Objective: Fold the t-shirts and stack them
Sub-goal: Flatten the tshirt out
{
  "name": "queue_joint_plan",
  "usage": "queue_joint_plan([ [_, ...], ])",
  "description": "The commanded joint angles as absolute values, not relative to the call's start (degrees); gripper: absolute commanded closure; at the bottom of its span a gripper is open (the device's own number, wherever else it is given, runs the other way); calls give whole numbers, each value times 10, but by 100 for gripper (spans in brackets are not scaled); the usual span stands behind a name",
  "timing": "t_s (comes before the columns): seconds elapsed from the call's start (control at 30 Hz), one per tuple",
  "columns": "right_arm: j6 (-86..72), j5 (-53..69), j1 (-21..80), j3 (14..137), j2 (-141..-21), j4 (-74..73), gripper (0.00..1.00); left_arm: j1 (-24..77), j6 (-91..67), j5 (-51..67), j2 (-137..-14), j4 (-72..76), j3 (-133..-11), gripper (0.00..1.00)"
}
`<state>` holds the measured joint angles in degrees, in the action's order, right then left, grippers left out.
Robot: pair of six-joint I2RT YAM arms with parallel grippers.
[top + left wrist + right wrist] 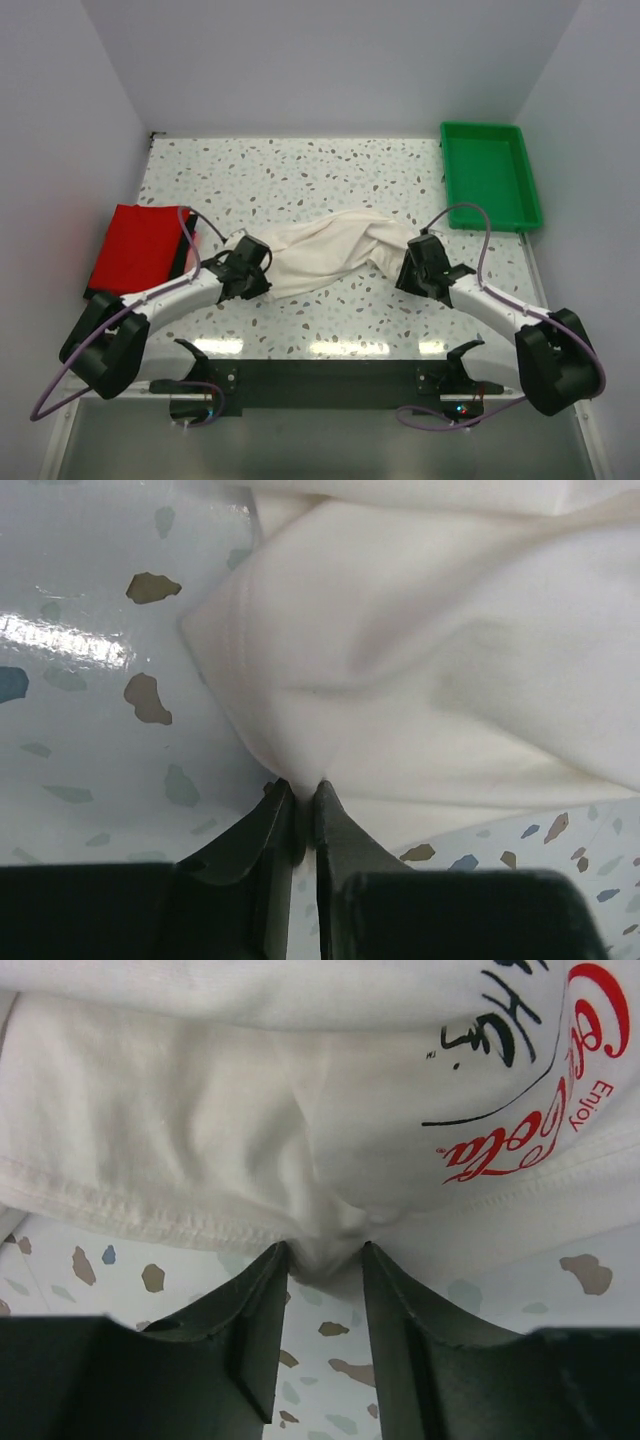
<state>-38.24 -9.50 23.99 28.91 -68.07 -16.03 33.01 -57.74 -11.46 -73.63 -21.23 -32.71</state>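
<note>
Left wrist view: cream-white shirt [430, 660] runs off the top and right edges, so its outline is not recoverable. The cloth nipped in the left pincer [298, 790] vanishes between the fingers; depth of bite cannot be told. Finger bases are cut by the bottom edge.

Right wrist view: red print [545, 1110] is clipped at the right edge, and the black script [510, 1020] is clipped at the top, too partial to read. The fold caught in the right pincer [325, 1255] hides the bench [60, 1270] behind it.

Top view: tips of both pincers are buried under arm and cloth. The red shirt [135, 250] has its near corner covered by the left arm [180, 295] and cable [185, 225]. Print not discernible from here.
</note>
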Motion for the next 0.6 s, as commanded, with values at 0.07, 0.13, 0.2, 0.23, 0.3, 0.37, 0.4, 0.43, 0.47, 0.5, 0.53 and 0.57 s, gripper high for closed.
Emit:
queue_joint_plan([
  [0.07,-387,-105,245,320,-696,-149,79,321,-564,-153,-713,-249,-378,96],
  [0.13,-378,-107,244,335,-690,-164,85,312,-552,-159,-690,-266,-395,100],
  [0.2,-367,-111,244,349,-667,-199,94,294,-542,-163,-675,-280,-416,100],
  [0.23,-363,-114,244,363,-657,-223,96,289,-532,-166,-661,-293,-423,100],
  [0.3,-354,-119,244,387,-618,-247,99,275,-523,-178,-648,-309,-447,100],
  [0.37,-351,-120,243,409,-580,-285,100,261,-509,-180,-628,-330,-471,100],
  [0.4,-345,-127,243,420,-570,-298,100,257,-505,-180,-621,-337,-481,100],
  [0.43,-344,-129,243,445,-558,-310,100,251,-494,-181,-609,-350,-490,100],
  [0.47,-341,-134,243,460,-549,-336,100,242,-489,-182,-603,-356,-511,100],
  [0.5,-337,-140,243,474,-532,-347,100,237,-483,-185,-597,-362,-525,100],
  [0.53,-336,-150,241,500,-525,-357,100,235,-474,-187,-586,-374,-537,100],
  [0.57,-330,-156,240,514,-515,-373,100,229,-469,-194,-581,-381,-564,100],
])
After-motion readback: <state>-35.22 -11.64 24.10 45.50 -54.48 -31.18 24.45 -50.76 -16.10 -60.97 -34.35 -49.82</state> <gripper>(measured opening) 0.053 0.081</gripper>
